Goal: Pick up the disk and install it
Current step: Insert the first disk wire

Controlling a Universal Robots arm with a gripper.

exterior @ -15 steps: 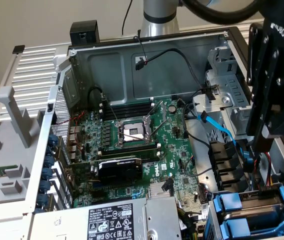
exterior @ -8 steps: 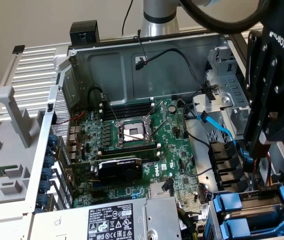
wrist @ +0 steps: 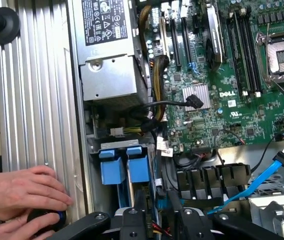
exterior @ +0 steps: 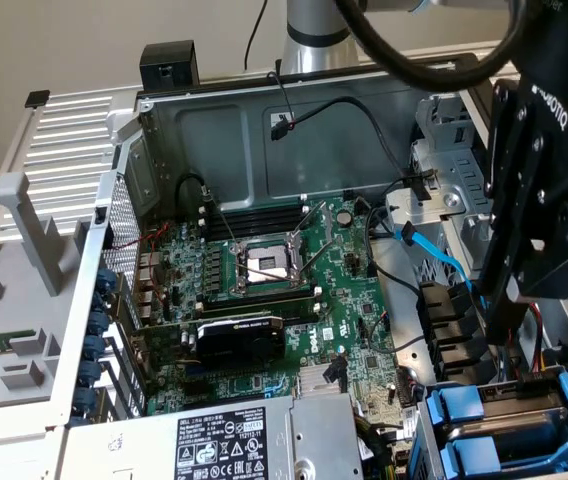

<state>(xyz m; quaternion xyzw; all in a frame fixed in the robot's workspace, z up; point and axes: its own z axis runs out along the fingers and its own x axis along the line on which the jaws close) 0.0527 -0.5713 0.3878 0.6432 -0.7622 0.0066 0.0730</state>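
Two blue-framed drives sit side by side in the drive bay at the case's corner. The disk (wrist: 138,169) (exterior: 464,405) is the one in line with my gripper, its blue carrier end facing up. A second blue carrier (wrist: 113,170) (exterior: 474,462) lies beside it, closer to the case wall. My black gripper (exterior: 504,340) (wrist: 160,222) hangs just above the bay, at the exterior view's right. I cannot tell whether it touches the disk.
The open case holds a green motherboard (exterior: 294,290) with a bare processor socket (exterior: 264,265) and a grey power-supply box (wrist: 109,75). A blue flat cable (exterior: 439,255) and black cables run beside the bay. A person's hands (wrist: 19,192) rest on the metal table beside the case.
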